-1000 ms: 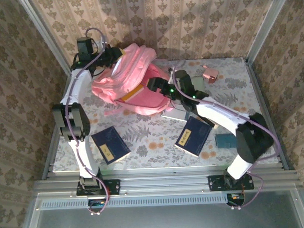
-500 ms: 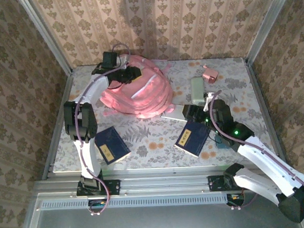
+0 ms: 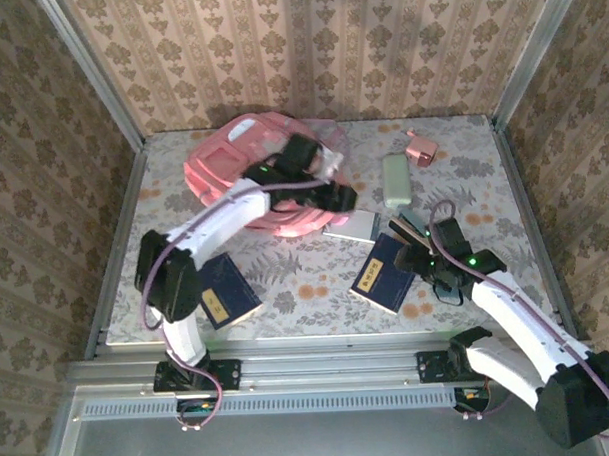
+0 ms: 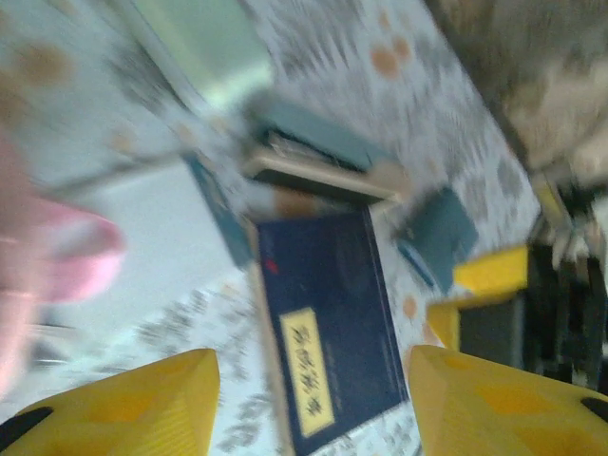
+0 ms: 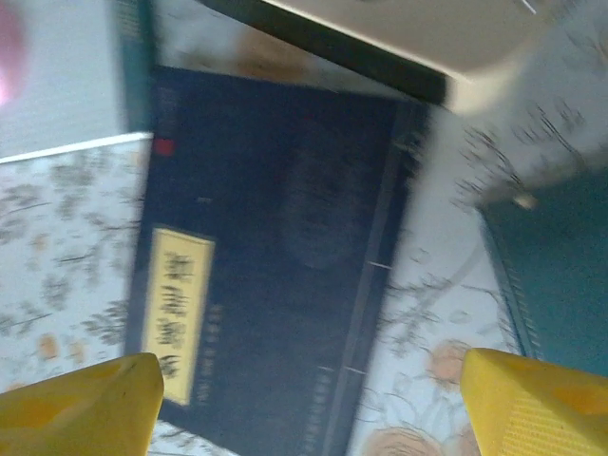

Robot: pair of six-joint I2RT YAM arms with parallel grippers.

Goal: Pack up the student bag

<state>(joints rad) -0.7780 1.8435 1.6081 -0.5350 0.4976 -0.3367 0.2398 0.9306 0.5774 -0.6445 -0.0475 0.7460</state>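
The student bag (image 3: 244, 170), a large pink backpack, lies at the back left of the table; its pink edge (image 4: 47, 256) shows in the left wrist view. My left gripper (image 3: 335, 195) hangs just past the bag's right side, open and holding nothing (image 4: 313, 408). A dark blue book (image 3: 384, 273) with a yellow label lies right of centre, below both cameras (image 4: 328, 351) (image 5: 275, 266). My right gripper (image 3: 412, 252) hovers over that book's right end, open with nothing between its fingers (image 5: 309, 408).
A second dark blue book (image 3: 225, 291) lies at the front left. A grey book (image 3: 350, 226) sits beside the bag. A pale green case (image 3: 395, 178) and a small pink box (image 3: 419, 147) are at the back right. A teal notebook (image 5: 560, 266) lies right of the book.
My left gripper has let go of the bag, opened and swung right toward the middle. The bag has dropped flat. My right arm pulled back from the bag to above the right-hand blue book.
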